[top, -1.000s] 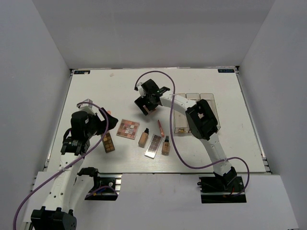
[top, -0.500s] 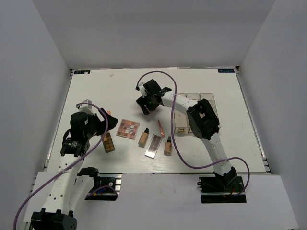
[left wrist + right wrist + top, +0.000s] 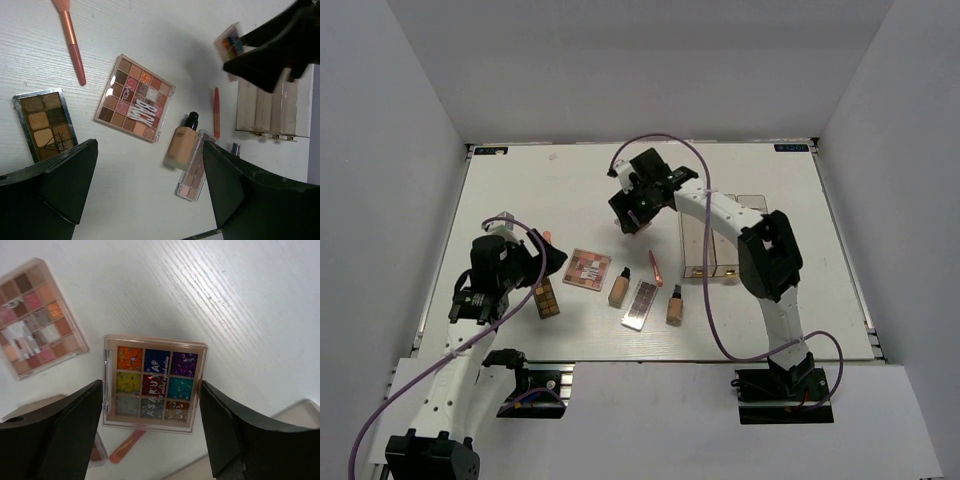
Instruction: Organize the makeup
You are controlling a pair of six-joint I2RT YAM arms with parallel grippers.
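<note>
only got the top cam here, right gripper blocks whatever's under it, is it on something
Observer: Yes. The right wrist view shows a nine-pan multicolour palette between the right gripper's fingers, with each finger against one side edge.
Operator: and the other one, anything in it
Observer: No. In the left wrist view the left gripper is open, with nothing between its fingers.
Operator: what's that pink bit poking out next to it
Observer: A pink stick with a flared peach tip. It lies on the table near the brown palette, apart from it.
</note>
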